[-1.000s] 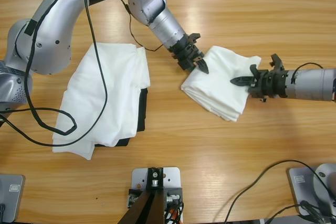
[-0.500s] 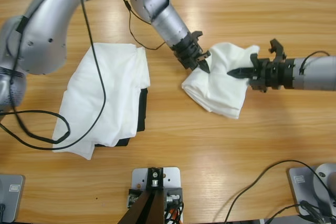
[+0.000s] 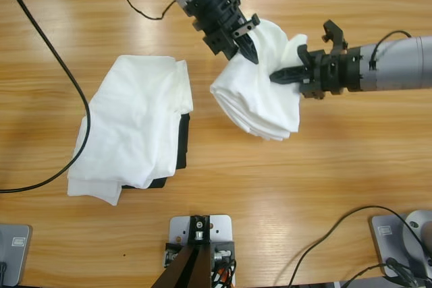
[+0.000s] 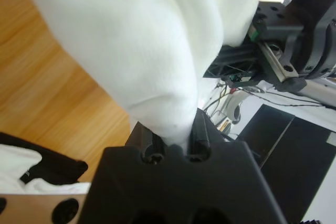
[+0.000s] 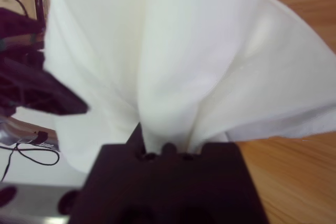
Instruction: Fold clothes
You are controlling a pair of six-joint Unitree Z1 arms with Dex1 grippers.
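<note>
A white T-shirt (image 3: 260, 99) hangs bunched in the air over the middle of the table, held from two sides. My left gripper (image 3: 248, 48) comes down from the top and is shut on the shirt's upper left edge. My right gripper (image 3: 278, 76) reaches in from the right and is shut on its right side. In the left wrist view the T-shirt (image 4: 142, 40) rises from between the closed jaws of the left gripper (image 4: 176, 132). In the right wrist view folds of the T-shirt (image 5: 173, 51) run down into the shut right gripper (image 5: 165, 142). No print or label shows.
Another white garment (image 3: 135, 126) lies spread at the left over a black folded garment (image 3: 182, 143). A black cable (image 3: 82, 102) loops across the table's left side. Bare wooden table (image 3: 337, 166) stretches to the right and front.
Both grippers have risen and moved toward the table's far side with the shirt. The shirt has left the table, where it lay folded, and now hangs bunched between them.
</note>
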